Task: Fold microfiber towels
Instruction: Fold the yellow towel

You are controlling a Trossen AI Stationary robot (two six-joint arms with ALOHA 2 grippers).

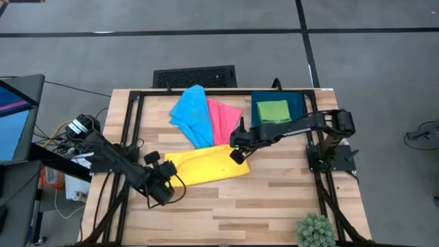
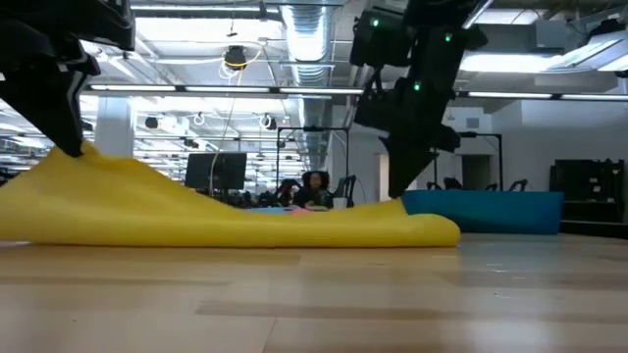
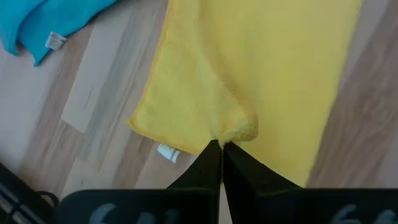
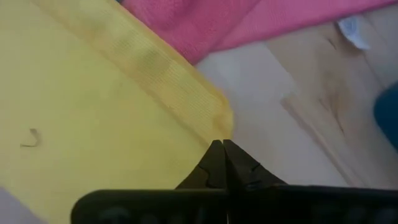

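Seen from above, a wooden counter (image 1: pixel 274 199) fills the middle of the frame, with a dark robot arm reaching in from each side.

At the left of the frame, the left arm stretches diagonally from the counter's left edge down toward the lower centre, lying low over the wood. Its left tool (image 1: pixel 167 180) sits at the left end of the yellow towel (image 1: pixel 206 165), clenched on a bunched pinch of that cloth; the wrist view shows the two dark fingers (image 3: pixel 211 165) pressed together with a yellow fold (image 3: pixel 239 130) caught at their tips. In the table-level view this end of the yellow towel is lifted into a low hump at the left of the frame.

The yellow towel lies as a long strip across the centre of the counter. Above it, toward the upper centre, the sky-blue towel (image 1: pixel 192 113) lies crumpled, with the pink towel (image 1: pixel 223 120) just beside it on the right, overlapping slightly.

At the right of the frame, the right arm extends leftward from its base, elbow raised, wrist angled down. Its right tool (image 1: pixel 238 152) is clenched at the yellow towel's upper right corner, fingertips closed on the hem.

Behind that arm, in the upper right, the green towel (image 1: pixel 272 111) lies folded small on a dark blue tray (image 1: pixel 296 103).
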